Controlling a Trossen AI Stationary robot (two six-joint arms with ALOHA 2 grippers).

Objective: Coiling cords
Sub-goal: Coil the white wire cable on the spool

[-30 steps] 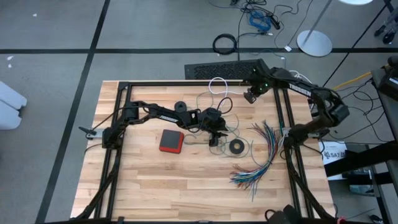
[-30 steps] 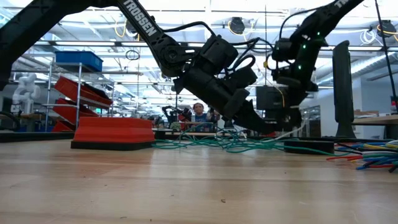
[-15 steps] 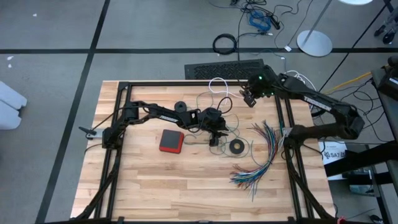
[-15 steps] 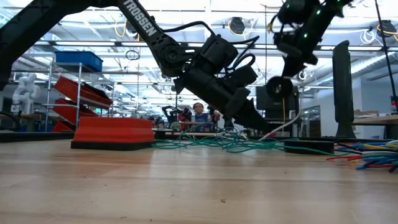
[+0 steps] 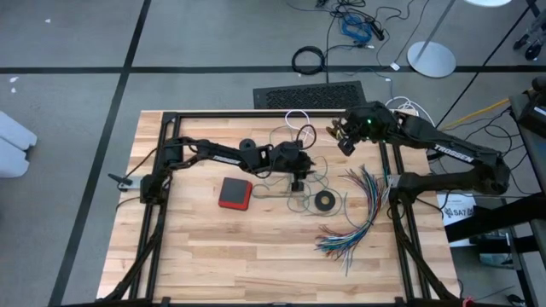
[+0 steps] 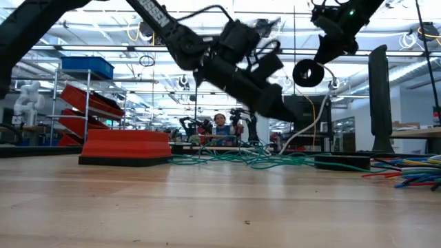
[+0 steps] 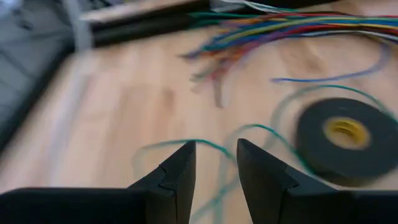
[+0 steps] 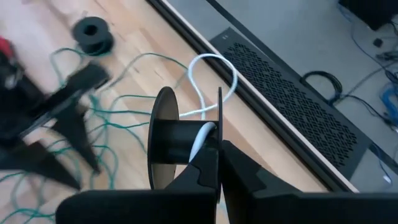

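Right gripper [image 8: 217, 152] is up off the table near the far right edge, fingers pinched tight on the rim of a small black spool [image 8: 177, 140] that holds the white cord; the spool's rim sits between the pads, cord running around the hub beside the fingers and looping out beyond the spool toward the far table edge. In the low view the spool [image 6: 308, 72] hangs in the air under the right gripper [image 6: 329, 49] with the white cord [image 6: 303, 127] trailing down to the table. High view puts the right gripper [image 5: 345, 141] just right of the white cord's loop [image 5: 296, 119] at the far middle of the wooden table [image 5: 213, 247]. Left gripper [image 5: 298, 181] is near table centre, raised off the surface, fingers [image 7: 177, 180] part-open with a narrow gap and nothing between them. The teal-green cord [image 7: 186, 143] lies loose on the wood below and beyond those fingertips, not touching them; its tangle [image 5: 294, 192] spreads around the left gripper. A black tape roll [image 5: 324, 201] lies just right of the left gripper, a red box [image 5: 235, 193] to its left, a second black spool [image 5: 247, 146] farther left and far. A fan of multicoloured wires [image 5: 358, 213] lies on the right side.
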